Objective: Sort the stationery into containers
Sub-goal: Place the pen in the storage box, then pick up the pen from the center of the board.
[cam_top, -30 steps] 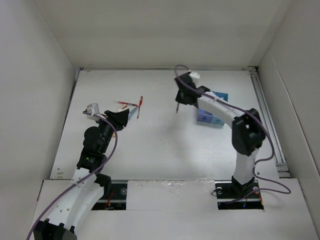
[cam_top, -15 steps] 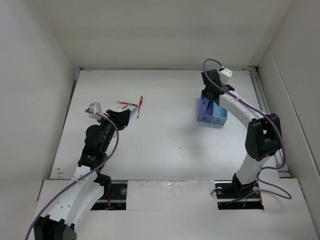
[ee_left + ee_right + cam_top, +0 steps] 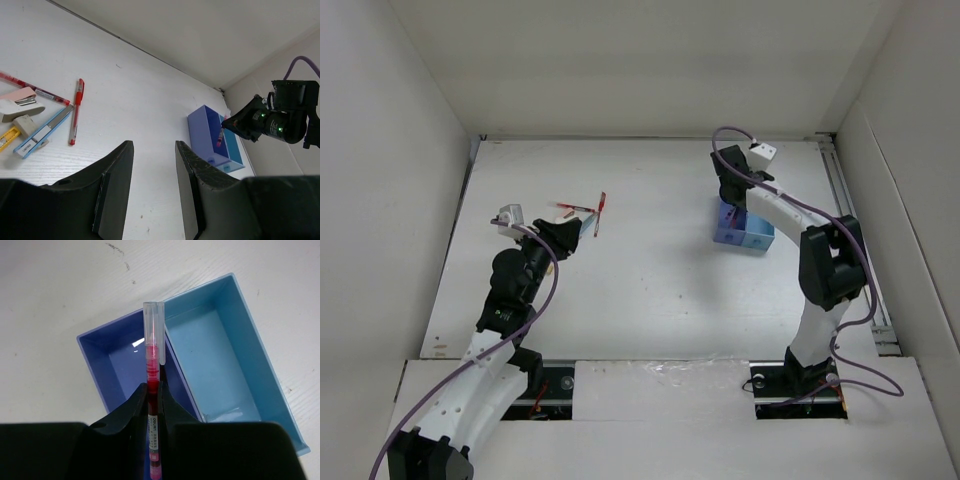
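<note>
Right tool (image 3: pixel 153 388) clamps red pen (image 3: pixel 152 352) over blue trays (image 3: pixel 210 355) on white walled table (image 3: pixel 60 290).

The left arm (image 3: pixel 510 285) and the right arm (image 3: pixel 812 330) share one build: white links between chunky black joints. A purple cable (image 3: pixel 553 278) loops along each. Small dark holes dot the left arm's near white link. A white box (image 3: pixel 763 153) sits at each wrist. The fingers (image 3: pixel 115 200) are matte black wedges.

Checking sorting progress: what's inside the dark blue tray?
The dark blue tray shows only bare floor; the right end effector and its red pen hide the near part.
</note>
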